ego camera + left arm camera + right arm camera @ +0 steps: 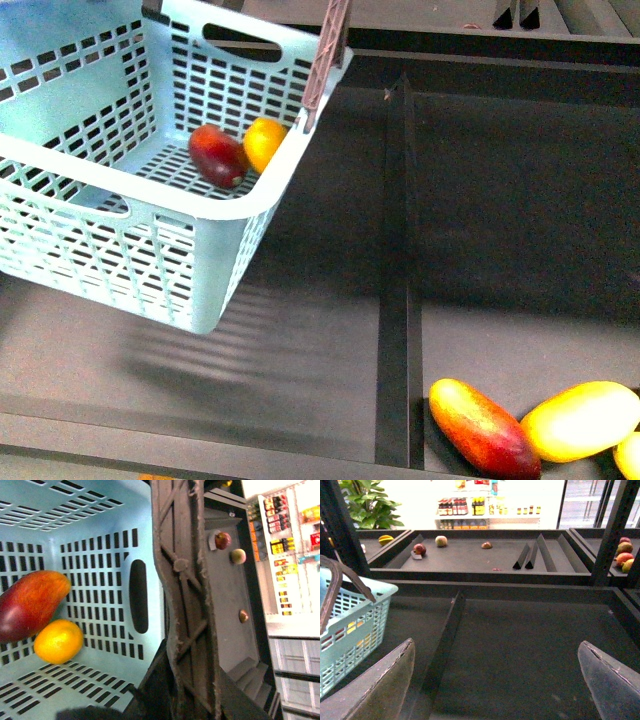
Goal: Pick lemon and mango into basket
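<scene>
The lemon (263, 142) and the mango (217, 156) lie touching on the basket (60, 160) floor, upper left of the front frame. My left fingers are closed on the brown handle (182, 600). My right fingers (502, 677) are spread wide, empty, above the dark desk (500, 220).

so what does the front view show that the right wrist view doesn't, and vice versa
Only the front view shows the mango and lemon lying in the basket, plus three loose fruits on the dark shelf. Only the right wrist view shows the open right gripper, empty, and a far shelf with fruit. Both show the basket and its brown handle.
</scene>
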`<action>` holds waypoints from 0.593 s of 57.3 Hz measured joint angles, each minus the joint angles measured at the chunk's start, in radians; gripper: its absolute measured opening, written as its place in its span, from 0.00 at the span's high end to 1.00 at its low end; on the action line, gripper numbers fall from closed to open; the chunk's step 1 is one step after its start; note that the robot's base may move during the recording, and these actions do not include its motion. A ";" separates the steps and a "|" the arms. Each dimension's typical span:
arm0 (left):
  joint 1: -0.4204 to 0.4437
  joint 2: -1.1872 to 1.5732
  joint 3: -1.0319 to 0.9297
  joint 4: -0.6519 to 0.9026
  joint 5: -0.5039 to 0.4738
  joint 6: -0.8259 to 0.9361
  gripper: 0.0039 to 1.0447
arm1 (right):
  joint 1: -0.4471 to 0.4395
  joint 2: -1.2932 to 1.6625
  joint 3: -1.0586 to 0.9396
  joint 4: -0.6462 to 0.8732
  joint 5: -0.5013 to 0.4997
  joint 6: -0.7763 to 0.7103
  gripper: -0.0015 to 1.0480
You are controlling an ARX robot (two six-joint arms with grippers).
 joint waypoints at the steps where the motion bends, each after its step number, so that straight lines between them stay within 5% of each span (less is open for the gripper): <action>1: 0.005 0.012 0.002 0.001 0.002 -0.008 0.94 | 0.000 0.000 0.000 0.000 0.000 0.000 0.08; 31: 0.028 0.055 -0.094 0.063 0.181 -0.077 0.94 | 0.000 0.000 0.000 0.000 0.000 0.000 0.08; 34: 0.029 0.050 -0.097 0.055 0.175 -0.053 0.85 | 0.000 0.000 0.000 0.000 0.000 0.000 0.08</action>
